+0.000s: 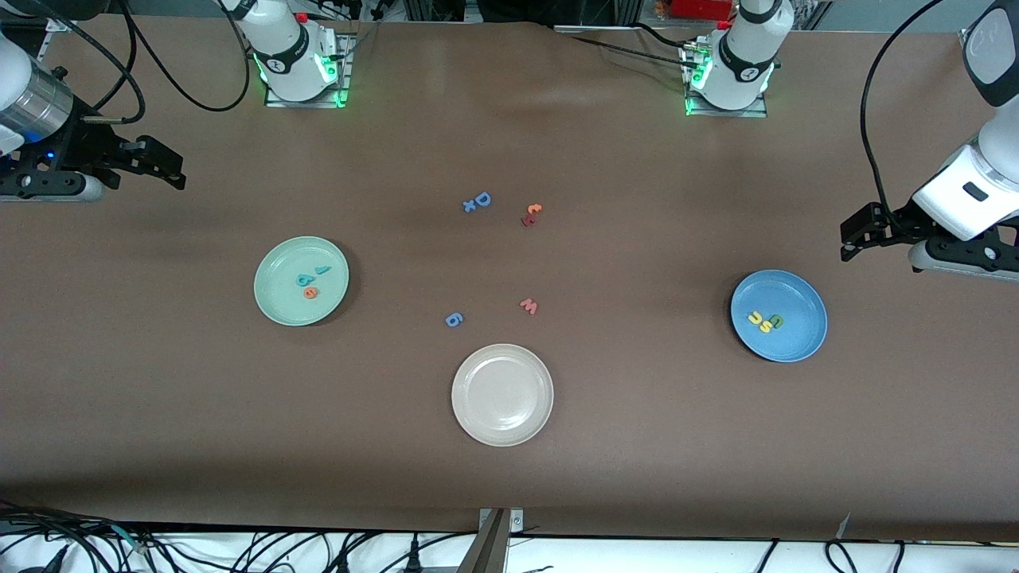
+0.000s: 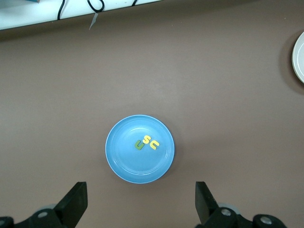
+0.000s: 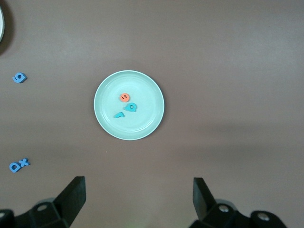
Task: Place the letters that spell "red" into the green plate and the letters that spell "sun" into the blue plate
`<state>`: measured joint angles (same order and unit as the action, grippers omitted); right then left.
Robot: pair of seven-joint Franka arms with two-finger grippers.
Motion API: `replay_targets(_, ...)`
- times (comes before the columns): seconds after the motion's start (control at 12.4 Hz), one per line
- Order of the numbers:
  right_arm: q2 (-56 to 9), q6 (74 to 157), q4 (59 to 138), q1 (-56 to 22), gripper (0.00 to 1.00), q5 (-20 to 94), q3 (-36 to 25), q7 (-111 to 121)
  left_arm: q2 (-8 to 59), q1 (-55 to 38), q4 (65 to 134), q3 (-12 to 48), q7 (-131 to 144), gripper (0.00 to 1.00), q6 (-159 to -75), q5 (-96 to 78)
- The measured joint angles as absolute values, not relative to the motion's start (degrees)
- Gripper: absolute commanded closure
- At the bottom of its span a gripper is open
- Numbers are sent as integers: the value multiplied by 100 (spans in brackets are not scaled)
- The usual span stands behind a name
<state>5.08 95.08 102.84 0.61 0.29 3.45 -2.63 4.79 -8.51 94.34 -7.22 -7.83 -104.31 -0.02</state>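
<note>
1. The desk (image 1: 637, 446) carried 3 plates. The green plate (image 1: 275, 306) lay toward the right arm's end, the blue plate (image 1: 800, 338) toward the left arm's end, and a cream-white plate (image 1: 502, 418) sat between them, nearest the front camera and bare.
2. In the green plate lay the teal "r" (image 1: 322, 270), the teal "d" (image 1: 304, 279) and the orange "e" (image 1: 310, 293), close together near its middle. By that showing, "red" looked done.
3. In the blue plate lay the yellow "u" (image 1: 753, 317), the yellow "s" (image 1: 765, 326) and the green "n" (image 1: 775, 321), bunched so that they touched or nearly did. "Sun" looked done too, so nothing of the task seemed left.
4. The left hand (image 2: 141, 202) hung high over the desk just beside the blue plate, fingers spread wide, holding and touching nothing.
5. The right hand (image 3: 139, 199) hung high over the desk near the green plate, fingers likewise wide apart and empty.
6. Spare letters remained on the bare desk mid-table: a blue "D" (image 1: 482, 199), a blue "g"-like letter (image 1: 453, 320), a pink "w" (image 1: 529, 305) and a small orange and red pair (image 1: 531, 214).
</note>
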Motion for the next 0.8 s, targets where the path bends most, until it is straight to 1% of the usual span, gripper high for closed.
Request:
replay_targets(0.08, 508, 9506, 10284, 61, 0, 29, 345, -263, 479, -597, 9422, -435, -743, 0, -10414, -2)
replay_targets(0.16, 508, 9505, 10284, 61, 0, 29, 345, -263, 479, -489, 9413, -294, -683, 0, -10399, -2)
replay_targets(0.8, 508, 9504, 10260, 61, 0, 28, 345, -260, 485, -453, 9412, -248, -597, 0, -10341, -2)
